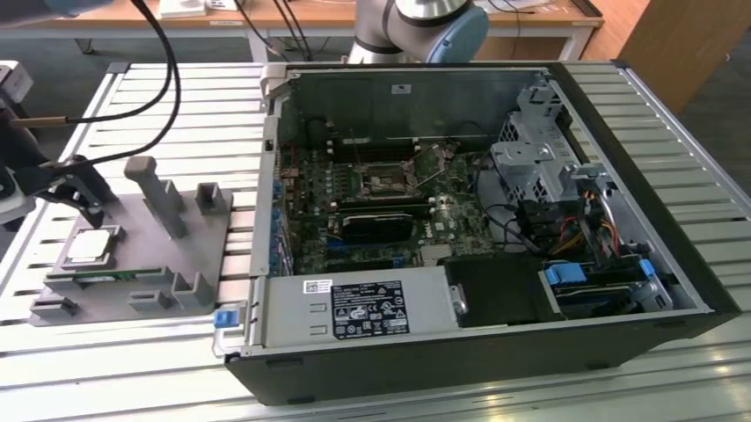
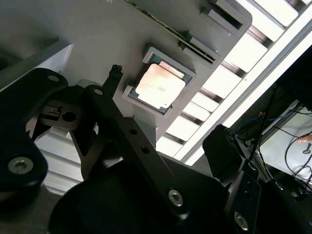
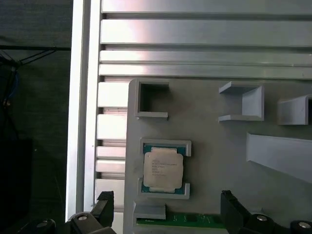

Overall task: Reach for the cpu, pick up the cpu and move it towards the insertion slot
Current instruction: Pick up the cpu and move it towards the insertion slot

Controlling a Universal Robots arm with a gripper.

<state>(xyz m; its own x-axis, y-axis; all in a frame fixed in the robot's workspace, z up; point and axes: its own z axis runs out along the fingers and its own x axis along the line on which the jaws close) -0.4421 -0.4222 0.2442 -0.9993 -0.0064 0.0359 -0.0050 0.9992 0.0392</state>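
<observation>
End effector: the black end effector (image 3: 168, 210) hangs over the grey fixture plate (image 1: 176, 251) at the exterior view's left. Its two fingers (image 3: 105, 205) are spread wide, farther apart than the cpu is broad, and they hold nothing.

Cpu and end effector: in both wrist views the cpu (image 3: 163, 168) lies in line with the gap between the fingers, beyond their tips and clear of them. In the exterior view the end effector (image 1: 88, 207) sits just above the cpu (image 1: 91, 246).

Cpu's place: lower left of the exterior view, flat in a shallow square frame on the fixture plate, which rests on the slatted aluminium bench (image 1: 141, 97).

Cpu's look: a small flat square chip with a pale silvery metal top that catches the light. A thin greenish rim shows around the edge, and there is faint print on top.

Neighbour: a green memory stick (image 3: 185, 223) lies just beside the cpu's frame.

Insertion slot: the insertion slot (image 1: 385, 182) is a dark square socket on the green board inside the open computer case (image 1: 470, 352). It sits mid-frame in the exterior view, well apart from the cpu.
</observation>
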